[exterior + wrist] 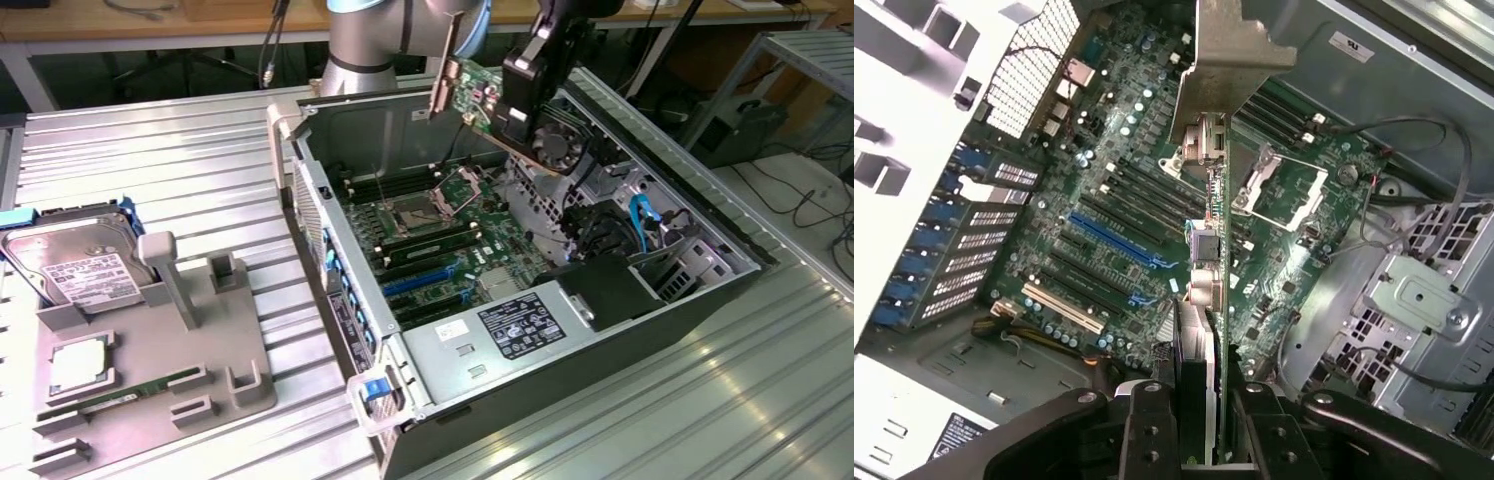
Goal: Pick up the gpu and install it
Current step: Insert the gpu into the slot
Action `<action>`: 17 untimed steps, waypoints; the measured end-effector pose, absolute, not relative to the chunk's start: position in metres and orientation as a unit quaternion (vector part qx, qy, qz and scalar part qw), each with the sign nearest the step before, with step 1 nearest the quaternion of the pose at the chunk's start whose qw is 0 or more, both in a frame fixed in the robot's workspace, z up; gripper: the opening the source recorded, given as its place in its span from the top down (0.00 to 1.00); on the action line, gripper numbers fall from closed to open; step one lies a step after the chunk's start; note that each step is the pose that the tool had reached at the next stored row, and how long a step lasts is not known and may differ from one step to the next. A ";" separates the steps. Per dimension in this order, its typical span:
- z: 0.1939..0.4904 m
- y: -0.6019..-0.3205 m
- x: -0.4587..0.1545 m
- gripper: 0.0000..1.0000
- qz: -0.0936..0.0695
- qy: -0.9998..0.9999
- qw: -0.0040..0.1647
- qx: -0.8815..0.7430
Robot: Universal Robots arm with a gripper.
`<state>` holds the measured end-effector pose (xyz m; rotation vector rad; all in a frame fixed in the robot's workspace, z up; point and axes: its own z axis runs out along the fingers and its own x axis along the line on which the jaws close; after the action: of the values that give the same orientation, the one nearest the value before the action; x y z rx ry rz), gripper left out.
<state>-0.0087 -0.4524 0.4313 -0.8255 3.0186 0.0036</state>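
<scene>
The tool (1206,430) is clamped on the gpu (1206,245), which hangs edge-on above the motherboard (1104,230) inside the open computer case (574,400) on the desk (160,170)

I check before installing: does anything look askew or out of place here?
Nothing looks damaged. The gpu hangs tilted above the motherboard, clamped in the end effector, not yet in a slot.

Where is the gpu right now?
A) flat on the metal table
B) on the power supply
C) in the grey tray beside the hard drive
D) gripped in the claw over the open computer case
D: the claw grips the gpu edge-on above the motherboard of the open case.
</scene>
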 end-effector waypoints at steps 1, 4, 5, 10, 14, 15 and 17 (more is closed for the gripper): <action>0.431 -0.452 -0.009 0.73 0.001 0.963 0.006 -0.268; 0.431 -0.452 -0.009 0.73 0.001 0.960 0.006 -0.281; 0.431 -0.452 -0.009 0.73 0.001 0.958 0.006 -0.288; 0.431 -0.452 -0.009 0.73 0.001 0.951 0.006 -0.308; 0.431 -0.452 -0.009 0.73 0.002 0.946 0.006 -0.323; 0.431 -0.452 -0.009 0.73 0.002 0.945 0.006 -0.327; 0.431 -0.452 -0.009 0.73 0.002 0.942 0.006 -0.334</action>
<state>-0.0087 -0.4525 0.4313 -1.0468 2.9493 0.0051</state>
